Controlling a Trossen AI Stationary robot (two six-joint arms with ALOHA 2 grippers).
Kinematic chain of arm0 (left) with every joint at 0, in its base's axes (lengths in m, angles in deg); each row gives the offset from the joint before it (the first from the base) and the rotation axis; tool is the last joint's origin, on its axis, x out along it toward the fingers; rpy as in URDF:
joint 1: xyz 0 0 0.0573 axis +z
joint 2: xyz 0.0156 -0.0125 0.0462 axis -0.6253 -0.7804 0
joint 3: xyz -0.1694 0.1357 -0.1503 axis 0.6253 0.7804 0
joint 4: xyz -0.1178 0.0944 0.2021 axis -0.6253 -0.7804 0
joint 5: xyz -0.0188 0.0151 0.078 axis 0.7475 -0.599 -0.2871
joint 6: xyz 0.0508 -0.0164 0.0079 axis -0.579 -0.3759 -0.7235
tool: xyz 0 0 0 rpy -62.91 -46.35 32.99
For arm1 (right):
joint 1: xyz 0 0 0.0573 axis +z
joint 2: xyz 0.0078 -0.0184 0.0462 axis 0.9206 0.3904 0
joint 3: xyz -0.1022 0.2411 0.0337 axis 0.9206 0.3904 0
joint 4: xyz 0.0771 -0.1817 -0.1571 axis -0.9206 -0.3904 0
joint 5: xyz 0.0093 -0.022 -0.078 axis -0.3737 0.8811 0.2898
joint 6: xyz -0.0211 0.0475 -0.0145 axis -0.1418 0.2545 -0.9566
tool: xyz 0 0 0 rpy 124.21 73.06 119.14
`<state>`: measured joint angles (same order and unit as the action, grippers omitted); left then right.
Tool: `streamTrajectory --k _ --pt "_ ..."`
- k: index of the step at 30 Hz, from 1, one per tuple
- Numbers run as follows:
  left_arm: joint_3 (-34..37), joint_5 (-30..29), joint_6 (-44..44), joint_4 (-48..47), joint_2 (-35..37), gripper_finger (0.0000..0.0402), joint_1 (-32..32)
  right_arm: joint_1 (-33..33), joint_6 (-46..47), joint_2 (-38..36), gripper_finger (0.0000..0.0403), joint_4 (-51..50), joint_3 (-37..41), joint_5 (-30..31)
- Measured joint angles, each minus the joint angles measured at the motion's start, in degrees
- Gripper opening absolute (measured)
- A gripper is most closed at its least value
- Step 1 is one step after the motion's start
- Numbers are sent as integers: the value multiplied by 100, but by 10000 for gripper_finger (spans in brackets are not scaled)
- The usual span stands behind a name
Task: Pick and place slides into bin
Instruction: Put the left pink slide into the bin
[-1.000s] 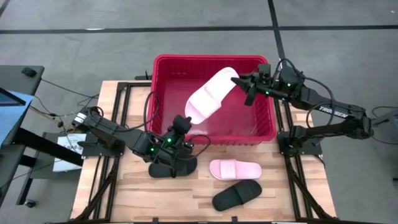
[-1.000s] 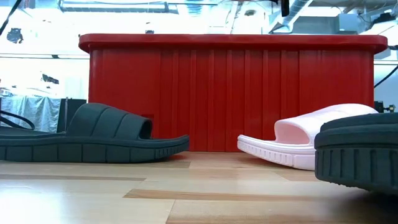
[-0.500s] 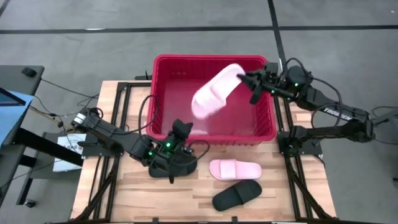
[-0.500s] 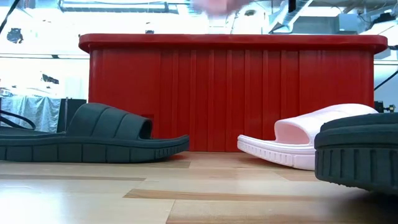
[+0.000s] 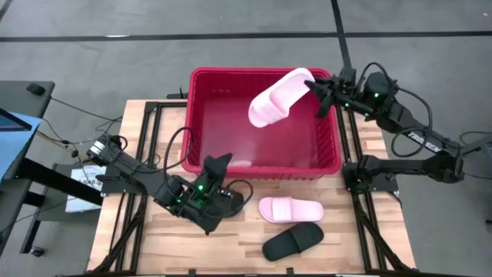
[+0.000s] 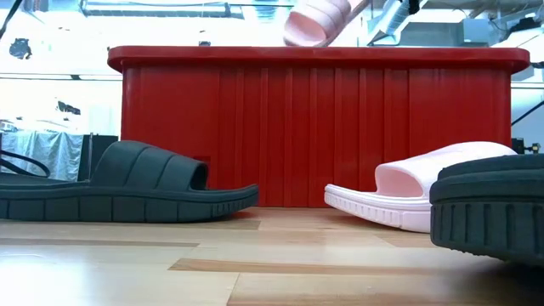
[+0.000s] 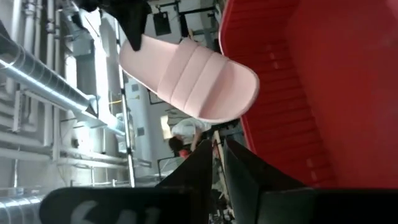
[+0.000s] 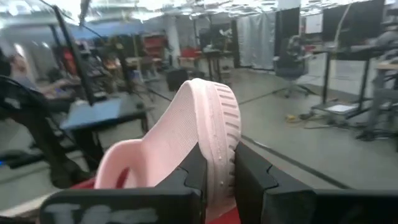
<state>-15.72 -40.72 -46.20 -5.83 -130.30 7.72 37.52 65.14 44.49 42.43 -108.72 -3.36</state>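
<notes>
Right claw (image 5: 315, 86) clamped on the sole edge of a pink sandal (image 5: 277, 98), one finger on each side of it. Sandal held tilted in the air, above the rim at the far right corner of the red basket (image 5: 191, 108), strap end lowest and hanging over the basket's inside.

Left claw (image 5: 211, 198) high over the wooden table (image 5: 154, 246), just in front of the basket's near wall, fingers (image 7: 205, 168) drawn almost together with nothing seen between them. Below it, flat on the table, a black sandal (image 6: 136, 187).

Also flat on the table in front of the basket: a second pink sandal (image 5: 290, 209) and, nearer the table's front edge, the other black sandal (image 5: 292, 242), the two close together.
</notes>
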Motion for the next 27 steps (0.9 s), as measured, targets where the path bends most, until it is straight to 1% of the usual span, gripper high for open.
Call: streamTrajectory --k 5,11,16,22,27 --pt "0 -131 254 3 0 34 -186 -30 -629 368 36 -678 -450 -438" --pt "0 -175 617 3 0 34 -316 -54 -1304 967 36 -1454 -1193 -461" --pt "0 -175 793 3 0 34 -360 -202 -1556 1574 36 -2117 -1855 -564" --pt "0 -175 803 3 0 34 -355 -571 -1687 2357 36 -3058 -2476 -1309" --pt "0 -175 957 4 0 34 -356 -867 -1964 2849 36 -3588 -2650 -1544"
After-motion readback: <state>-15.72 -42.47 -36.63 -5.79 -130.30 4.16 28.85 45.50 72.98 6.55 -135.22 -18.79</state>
